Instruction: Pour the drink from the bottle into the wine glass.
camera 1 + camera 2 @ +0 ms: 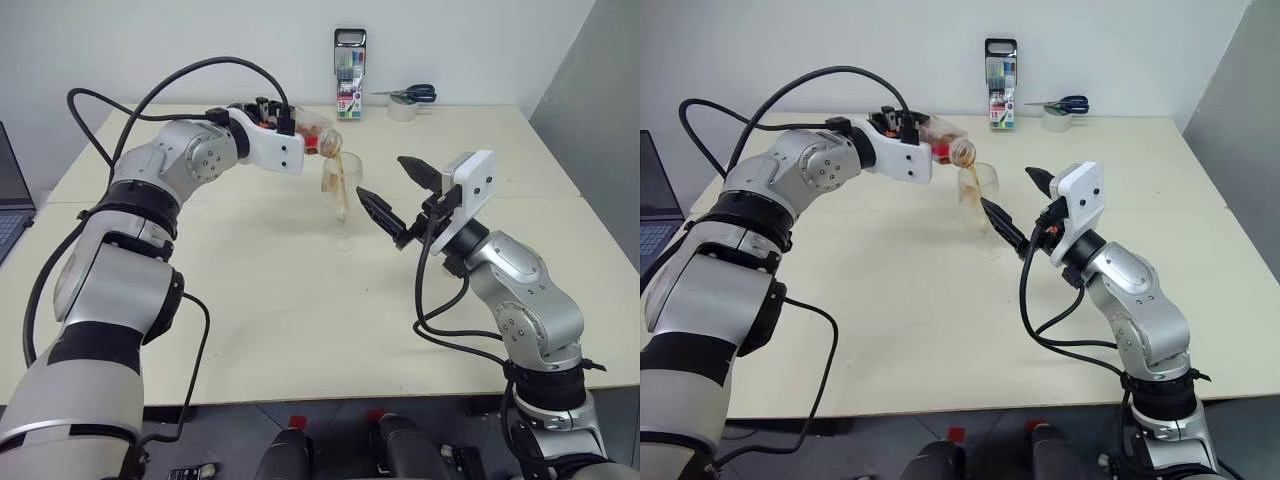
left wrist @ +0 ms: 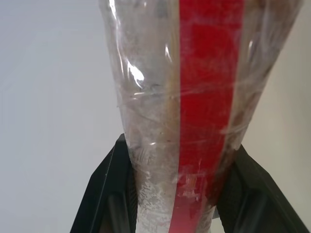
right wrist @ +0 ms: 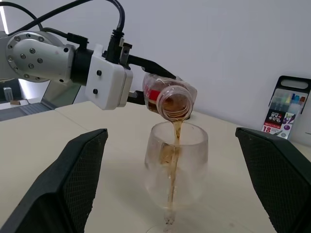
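Note:
My left gripper point(image 1: 280, 118) is shut on the clear bottle point(image 1: 318, 136), which has a red label strip point(image 2: 209, 87). The bottle is tipped so its open mouth is over the wine glass point(image 1: 342, 188). The amber drink point(image 3: 175, 141) runs in a thin stream from the mouth into the bowl, and a little has pooled at the bottom. The glass stands upright on the table near the middle. My right gripper point(image 1: 385, 178) hangs open just right of the glass, level with its bowl and touching nothing. Its fingers point(image 3: 68, 184) stand wide apart.
A pack of markers point(image 1: 349, 75) stands at the table's far edge. A tape roll with scissors on it point(image 1: 405, 103) lies beside the pack. A laptop point(image 1: 10, 195) sits at the left border. The pale table point(image 1: 300, 320) has bare room in front of the glass.

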